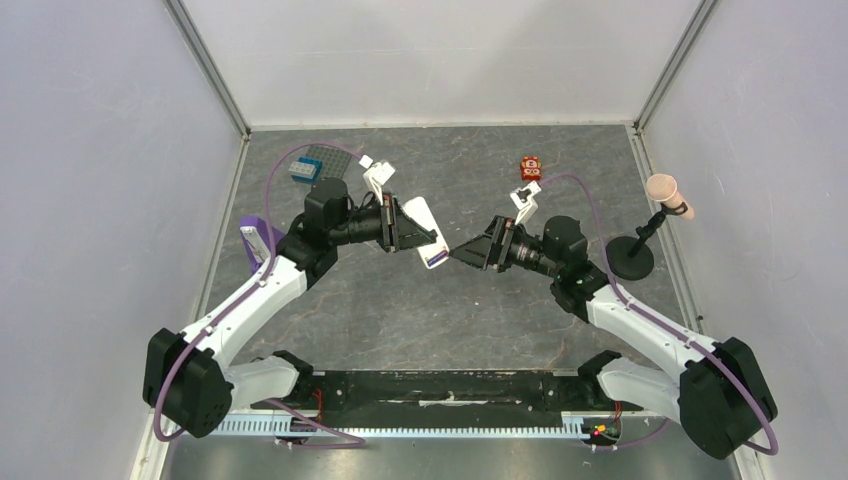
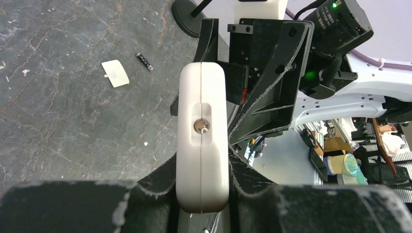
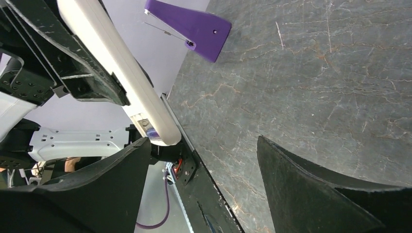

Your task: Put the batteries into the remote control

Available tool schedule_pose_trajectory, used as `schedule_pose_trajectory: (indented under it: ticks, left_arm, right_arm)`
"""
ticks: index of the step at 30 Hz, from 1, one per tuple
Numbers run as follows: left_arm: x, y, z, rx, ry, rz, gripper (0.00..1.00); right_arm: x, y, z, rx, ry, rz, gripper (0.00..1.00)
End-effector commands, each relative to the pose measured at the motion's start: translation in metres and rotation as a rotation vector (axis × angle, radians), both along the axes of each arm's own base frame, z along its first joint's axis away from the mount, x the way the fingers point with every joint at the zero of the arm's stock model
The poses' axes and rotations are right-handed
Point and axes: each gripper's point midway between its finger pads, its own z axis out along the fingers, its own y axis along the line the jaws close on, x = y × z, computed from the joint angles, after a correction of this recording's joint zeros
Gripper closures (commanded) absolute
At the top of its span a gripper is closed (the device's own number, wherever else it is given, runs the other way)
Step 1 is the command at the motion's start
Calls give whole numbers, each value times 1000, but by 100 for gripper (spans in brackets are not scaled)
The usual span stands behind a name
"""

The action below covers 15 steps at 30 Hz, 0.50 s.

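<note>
Two robot arms meet over the middle of a grey stone-patterned tabletop (image 1: pixel 400 310). The left pincer (image 1: pixel 412 230) is clenched on the remote control (image 2: pixel 203 141), gripping the white handset by its front and back faces and holding it up off the tabletop, narrow white edge and a small screw toward the wrist camera. The right pincer (image 3: pixel 203 141) is spread wide with nothing between its black fingers (image 3: pixel 97 194); its tips sit just beside the remote's lower end, and whether they touch cannot be told. A small bluish-purple spot shows at that end of the remote, too small to identify. One thin dark battery (image 2: pixel 144 61) lies loose on the tabletop beyond the remote, near a small flat white cover (image 2: pixel 115 73); the two lie apart. From the left wrist view the remote and the right arm's black frame block much of what lies behind them. Around the edges: a purple stand (image 3: pixel 192 26) at the left, a blue and dark grey tray (image 1: pixel 318 163) at the back left, a small red toy block (image 1: pixel 530 167) at the back right, and a pink-headed microphone (image 1: pixel 668 194) on a round black base (image 1: pixel 630 258) at the far right.
</note>
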Motion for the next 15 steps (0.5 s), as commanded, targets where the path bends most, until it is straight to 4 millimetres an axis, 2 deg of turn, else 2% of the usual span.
schedule_pose_trajectory:
  ticks: [1, 9, 15]
  left_arm:
    - [5, -1, 14, -37, -94, 12, 98]
    - [1, -4, 14, -53, -69, -14, 98]
    - [-1, -5, 14, -58, -58, -29, 98]
  right_arm:
    - [0, 9, 35, 63, -109, 35, 18]
    - [-1, 19, 34, 79, -96, 47, 22]
    - [2, 25, 28, 76, -69, 40, 30]
